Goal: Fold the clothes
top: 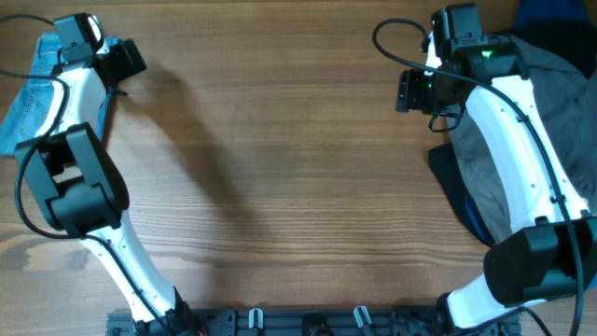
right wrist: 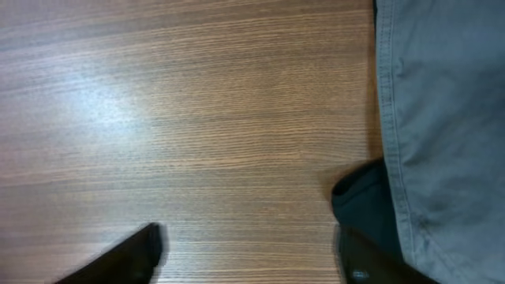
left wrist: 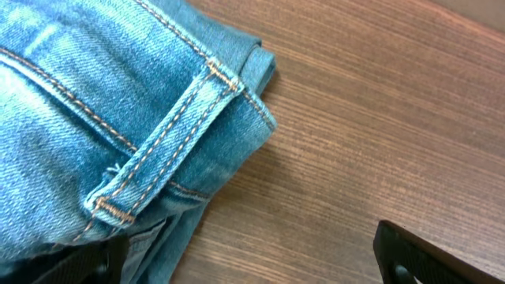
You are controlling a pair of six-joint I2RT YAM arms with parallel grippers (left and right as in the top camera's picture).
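Blue denim fills the upper left of the left wrist view. These are the jeans (left wrist: pixel 95 102), lying folded on the brown wooden tabletop (left wrist: pixel 379 118). A belt loop (left wrist: pixel 170 142) with orange stitching runs slantwise across them. The left tool (left wrist: pixel 248 244) hangs right by the edge of the jeans. Its two fingers are far apart and nothing is between them. One finger (left wrist: pixel 87 264) shows in the bottom left corner, over the rim of the denim. The other one is at the bottom right, over bare wood. I cannot tell if either finger touches the cloth. From above, the jeans sit at the far left side of the tabletop, near the top corner. The left arm (top: pixel 79 177) covers a good part of them. The middle of the tabletop lies between the two arms. The right tool (right wrist: pixel 248 237) is far from the jeans, up near the top right. Its fingers are spread wide too, and only wood shows between them. Just beside it, on the right, lies a grey garment (right wrist: pixel 442 118) with a stitched hem. A dark shape (right wrist: pixel 364 197) peeks out from under that hem. It may be a dark cloth, but the view is too tight to be sure.
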